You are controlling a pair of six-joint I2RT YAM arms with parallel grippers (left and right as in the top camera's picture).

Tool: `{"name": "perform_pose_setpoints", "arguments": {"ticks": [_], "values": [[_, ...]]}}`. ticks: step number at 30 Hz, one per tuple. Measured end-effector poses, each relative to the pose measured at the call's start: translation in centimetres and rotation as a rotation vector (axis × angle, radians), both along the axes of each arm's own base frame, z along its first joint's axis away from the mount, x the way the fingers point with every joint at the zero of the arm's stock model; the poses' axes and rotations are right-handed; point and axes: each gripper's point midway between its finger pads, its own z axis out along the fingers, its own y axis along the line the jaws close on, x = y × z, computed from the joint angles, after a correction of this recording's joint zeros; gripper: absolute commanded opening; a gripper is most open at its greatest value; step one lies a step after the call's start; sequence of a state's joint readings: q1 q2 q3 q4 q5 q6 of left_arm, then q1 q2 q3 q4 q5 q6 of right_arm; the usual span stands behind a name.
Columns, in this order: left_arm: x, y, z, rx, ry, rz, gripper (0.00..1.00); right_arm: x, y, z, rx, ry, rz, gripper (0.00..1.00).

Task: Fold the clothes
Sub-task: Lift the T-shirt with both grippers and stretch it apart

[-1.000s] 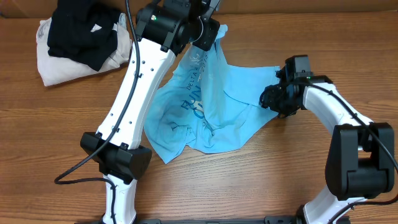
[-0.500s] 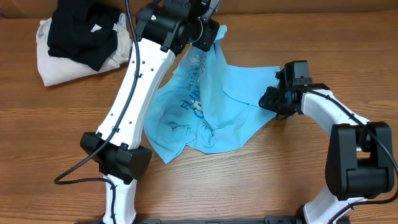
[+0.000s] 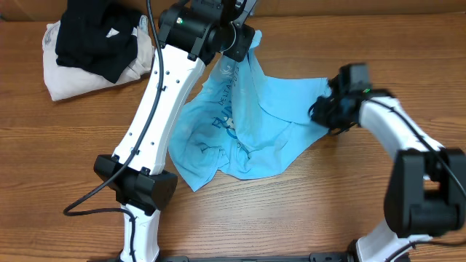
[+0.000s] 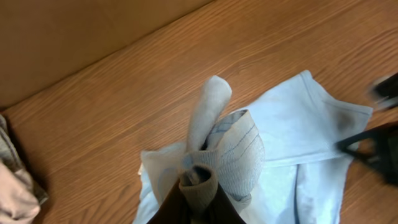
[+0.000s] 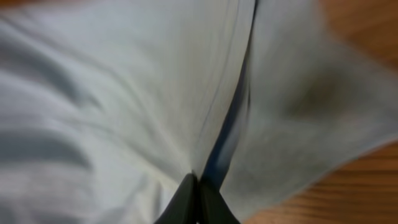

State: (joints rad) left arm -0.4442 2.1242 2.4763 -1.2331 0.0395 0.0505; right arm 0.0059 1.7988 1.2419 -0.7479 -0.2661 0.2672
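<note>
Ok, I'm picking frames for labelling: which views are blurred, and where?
Overhead: sharp, except the right gripper, smeared by motion. Right wrist: the T-shirt is soft throughout. Left wrist: crisp cloth at the left gripper, a dark smear at the right edge.

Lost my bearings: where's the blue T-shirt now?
Overhead, the blue T-shirt lies crumpled mid-table between the arms, its top pinched by the left gripper and its right edge by the right gripper.

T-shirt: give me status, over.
Left gripper jaws shut on T-shirt, bunched far edge, lifted. Right gripper jaws shut on its right edge. Shirt crumpled, not folded. Black garment on cream garment, far left, apart.
</note>
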Motion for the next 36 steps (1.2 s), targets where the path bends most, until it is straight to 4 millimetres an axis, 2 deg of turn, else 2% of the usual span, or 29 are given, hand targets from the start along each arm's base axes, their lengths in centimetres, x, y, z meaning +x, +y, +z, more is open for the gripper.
{"name": "perform_pose_setpoints", "arguments": {"ticks": [2,5,6,9,13,15,17,20,24,28,31,34,36], "values": [[0.0,0.3,0.3,0.009,-0.009,0.010,0.11,1.2,-1.6,4.6,-0.002,-0.066,-0.032,0.04],[-0.1,0.9,1.2,0.018,-0.035,0.027,0.12,2.0,-4.4,13.4,-0.015,-0.209,-0.080,0.04],[-0.2,1.1,1.8,0.021,-0.048,0.034,0.04,1.9,-5.4,16.4,-0.025,-0.263,-0.095,0.04],[-0.5,1.8,3.1,0.024,-0.080,0.050,0.04,0.2,-7.9,24.1,-0.064,-0.397,-0.137,0.04],[-1.1,3.0,5.4,0.019,-0.129,0.077,0.04,-3.2,-10.3,30.2,-0.114,-0.496,-0.192,0.04],[-1.3,3.6,6.3,0.016,-0.146,0.090,0.04,-4.4,-11.4,31.9,-0.136,-0.530,-0.221,0.04],[-1.5,4.0,6.8,0.013,-0.156,0.096,0.04,-5.4,-12.3,32.8,-0.153,-0.550,-0.249,0.04],[-2.0,4.6,6.8,0.023,-0.142,0.103,0.04,-6.5,-13.1,32.7,-0.164,-0.533,-0.275,0.04],[-2.1,5.2,6.5,0.052,-0.135,0.122,0.04,-6.7,-13.2,32.4,-0.168,-0.517,-0.269,0.04],[-1.6,7.1,7.4,0.087,-0.170,0.185,0.04,-6.7,-13.4,33.0,-0.180,-0.537,-0.267,0.04],[-1.6,9.6,9.8,0.083,-0.228,0.249,0.04,-7.3,-13.9,34.9,-0.199,-0.576,-0.283,0.04],[-2.8,13.0,14.1,0.052,-0.324,0.323,0.04,-8.9,-14.2,38.3,-0.231,-0.647,-0.307,0.04],[-4.7,15.5,18.1,0.015,-0.417,0.379,0.04,-10.5,-14.0,41.3,-0.256,-0.721,-0.322,0.04]]}}
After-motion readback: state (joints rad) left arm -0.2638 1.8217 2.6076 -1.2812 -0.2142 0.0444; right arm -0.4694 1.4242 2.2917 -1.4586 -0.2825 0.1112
